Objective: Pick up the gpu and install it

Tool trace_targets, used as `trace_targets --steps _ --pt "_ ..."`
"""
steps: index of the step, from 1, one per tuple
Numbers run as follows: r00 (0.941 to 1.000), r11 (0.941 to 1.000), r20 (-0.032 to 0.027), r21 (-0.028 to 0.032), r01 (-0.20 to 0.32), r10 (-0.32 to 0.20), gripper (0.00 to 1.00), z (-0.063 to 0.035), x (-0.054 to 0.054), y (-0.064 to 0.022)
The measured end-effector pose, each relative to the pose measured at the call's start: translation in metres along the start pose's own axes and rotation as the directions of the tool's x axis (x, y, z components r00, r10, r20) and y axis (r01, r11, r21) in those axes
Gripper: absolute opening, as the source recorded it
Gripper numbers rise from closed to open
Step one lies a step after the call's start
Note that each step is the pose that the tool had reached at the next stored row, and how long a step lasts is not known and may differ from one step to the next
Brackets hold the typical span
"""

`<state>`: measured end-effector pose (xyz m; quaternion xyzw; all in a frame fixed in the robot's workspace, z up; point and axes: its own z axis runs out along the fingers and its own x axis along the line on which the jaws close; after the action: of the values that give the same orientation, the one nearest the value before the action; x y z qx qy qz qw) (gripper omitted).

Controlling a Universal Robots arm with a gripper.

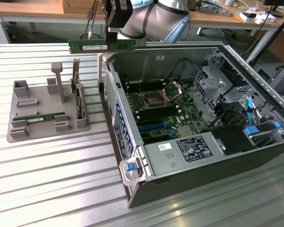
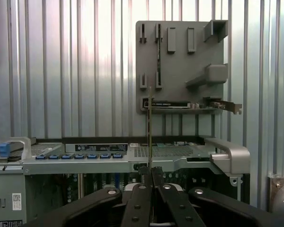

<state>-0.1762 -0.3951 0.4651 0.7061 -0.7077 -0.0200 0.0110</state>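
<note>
Step in hand: transfer of the picked part toward installation. The gripper (image 1: 111, 39) is clamped on the memory module (image 1: 92, 46), a long green circuit-board stick. The memory module hangs level in the air above the far-left corner of the open computer case (image 1: 180, 189), as the exterior view shows it, clear of every surface. In the wrist view the board appears edge-on between the closed fingers (image 2: 137, 198). It is not yet seated. Judged from this position, seating calls for the board's lower edge to be aligned along a free slot on the motherboard (image 1: 156, 111), then pressed straight down without tilt. Count: two green sticks, one held and one standing on edge in the grey holder tray (image 1: 19, 135); one tray; one case; one gripper.
</note>
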Motion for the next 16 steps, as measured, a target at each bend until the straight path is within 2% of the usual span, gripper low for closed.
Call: trace_targets --steps 5,9,13,16 --pt "1.0000 1.0000 0.0000 0.0000 0.000 0.000 0.12 -0.0002 0.000 -0.0130" --pt "1.0000 1.0000 0.0000 0.0000 0.000 0.000 0.12 -0.0002 0.000 -0.0191" --pt "1.0000 1.0000 0.0000 0.0000 0.000 0.000 0.12 -0.0002 0.000 -0.0294" --pt "1.0000 1.0000 0.0000 0.0000 0.000 0.000 0.12 -0.0003 0.000 -0.0331"
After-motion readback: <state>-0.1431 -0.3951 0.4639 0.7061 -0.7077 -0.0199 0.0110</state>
